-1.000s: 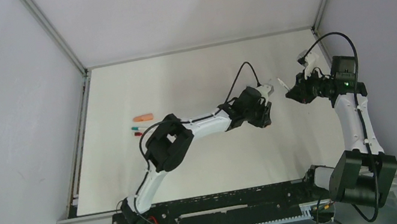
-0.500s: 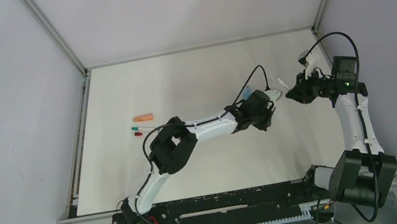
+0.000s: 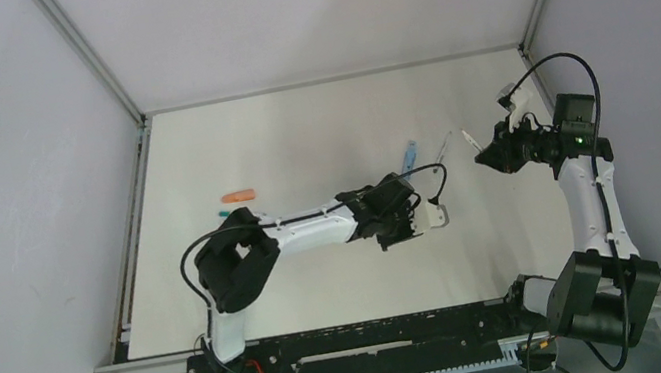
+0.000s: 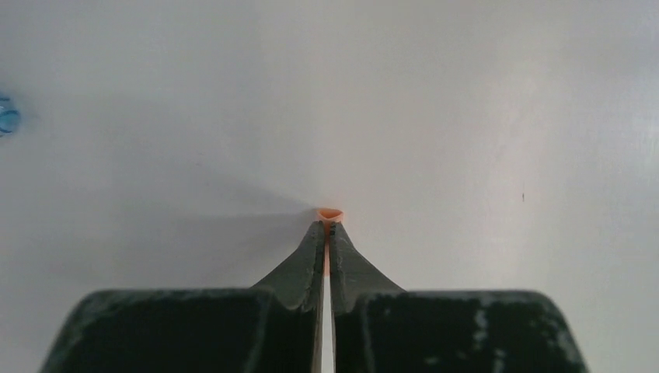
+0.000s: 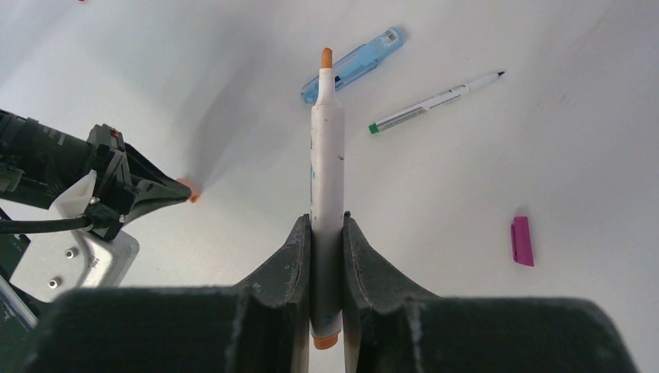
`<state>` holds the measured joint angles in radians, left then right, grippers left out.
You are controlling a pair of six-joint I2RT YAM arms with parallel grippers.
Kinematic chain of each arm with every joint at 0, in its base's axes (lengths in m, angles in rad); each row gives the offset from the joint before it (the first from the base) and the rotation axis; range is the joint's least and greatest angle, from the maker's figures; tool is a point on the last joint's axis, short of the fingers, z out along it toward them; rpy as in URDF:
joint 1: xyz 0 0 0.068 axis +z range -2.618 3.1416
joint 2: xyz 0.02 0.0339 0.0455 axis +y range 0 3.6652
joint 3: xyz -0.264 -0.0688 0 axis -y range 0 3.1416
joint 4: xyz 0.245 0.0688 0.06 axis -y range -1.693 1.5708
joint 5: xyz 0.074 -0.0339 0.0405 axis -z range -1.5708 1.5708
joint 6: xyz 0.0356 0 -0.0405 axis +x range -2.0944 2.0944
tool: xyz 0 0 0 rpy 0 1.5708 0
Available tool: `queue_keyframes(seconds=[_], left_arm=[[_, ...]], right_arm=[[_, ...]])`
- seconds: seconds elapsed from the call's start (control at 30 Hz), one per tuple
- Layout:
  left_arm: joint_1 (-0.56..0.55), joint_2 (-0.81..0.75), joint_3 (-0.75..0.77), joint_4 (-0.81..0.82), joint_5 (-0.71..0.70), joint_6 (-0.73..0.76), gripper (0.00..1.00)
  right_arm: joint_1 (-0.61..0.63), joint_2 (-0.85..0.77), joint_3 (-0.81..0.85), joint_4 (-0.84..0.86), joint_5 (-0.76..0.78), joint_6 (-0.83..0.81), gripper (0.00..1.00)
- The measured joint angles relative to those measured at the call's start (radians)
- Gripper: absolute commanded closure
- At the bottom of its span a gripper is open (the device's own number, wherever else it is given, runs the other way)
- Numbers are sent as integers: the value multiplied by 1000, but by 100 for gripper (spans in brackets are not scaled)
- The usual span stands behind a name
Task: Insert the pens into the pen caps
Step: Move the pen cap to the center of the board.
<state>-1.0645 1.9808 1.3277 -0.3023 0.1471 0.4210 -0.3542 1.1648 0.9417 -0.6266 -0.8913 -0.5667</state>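
Note:
My right gripper is shut on a white marker pen with an orange tip, held above the table and pointing left; it also shows in the top view. My left gripper is shut on a small salmon-orange pen cap, its tip down at the table; the right wrist view shows this cap too. From above, the left gripper sits low and left of the right one. A light blue highlighter, a thin green-ended pen and a magenta cap lie on the table.
A second orange cap and a teal-tipped pen end lie at the table's left, beside my left arm's elbow. The blue highlighter and thin pen lie between the two grippers. Grey walls enclose the white table.
My left gripper has swung away from the right gripper, toward the near side, uncovering the blue highlighter and thin pen. The right arm has stayed in place.

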Motion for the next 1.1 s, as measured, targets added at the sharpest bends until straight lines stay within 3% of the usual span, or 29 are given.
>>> queue_keyframes(seconds=[0.23,0.43,0.6,0.77,0.93,1.03,1.1], left_arm=[[55,-17,4,-123,119,194,89],[69,-50,-23,-125,98,208,82],[72,-196,-119,-40,74,172,80],[75,-385,-226,115,61,76,81],[75,-591,-421,334,57,-110,80],[78,-692,-577,491,43,-270,75],[85,-740,-671,588,35,-382,65]], right_arm=[[0,-5,0,-7,-10,-2,100],[0,-5,0,-13,-13,-4,100],[0,-9,0,-21,-24,-10,100],[-1,-24,0,-47,-57,-42,100],[2,-81,0,-88,-111,-105,100],[27,-135,0,-89,-120,-126,100],[60,-174,0,-81,-115,-130,99]])
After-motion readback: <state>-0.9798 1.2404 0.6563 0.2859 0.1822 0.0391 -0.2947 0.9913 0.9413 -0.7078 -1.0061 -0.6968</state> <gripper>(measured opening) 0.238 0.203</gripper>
